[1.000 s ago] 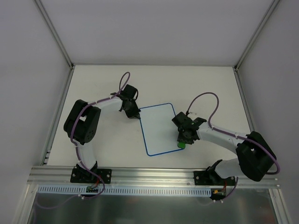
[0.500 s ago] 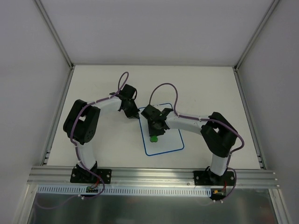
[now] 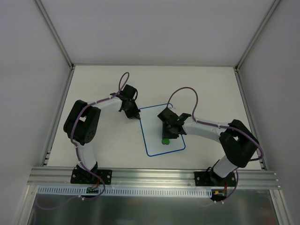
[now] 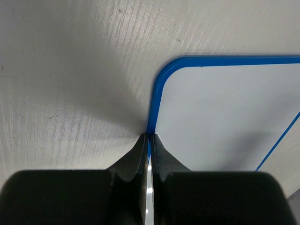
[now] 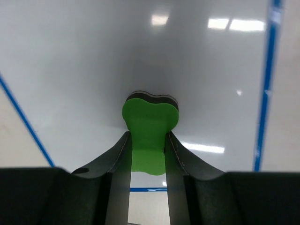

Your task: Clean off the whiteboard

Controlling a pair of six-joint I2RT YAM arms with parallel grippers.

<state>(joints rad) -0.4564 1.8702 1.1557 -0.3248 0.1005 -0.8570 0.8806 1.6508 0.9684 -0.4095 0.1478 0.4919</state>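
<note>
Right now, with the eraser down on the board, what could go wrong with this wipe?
1. The left claw pinches only the whiteboard's thin blue rim near a corner; a sideways stroke might pivot the board or pull it free.
2. The right claw holds the green eraser with its end sticking out beyond the grip; hard pressing could tilt or dislodge it.
3. The eraser sits near the board's near edge; a longer stroke may run onto the table.

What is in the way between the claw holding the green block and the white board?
Nothing visible. The right gripper holds the green eraser, and the eraser's end appears to rest directly on the whiteboard. The left gripper only pinches the board's edge near a corner, off to the side.
</note>
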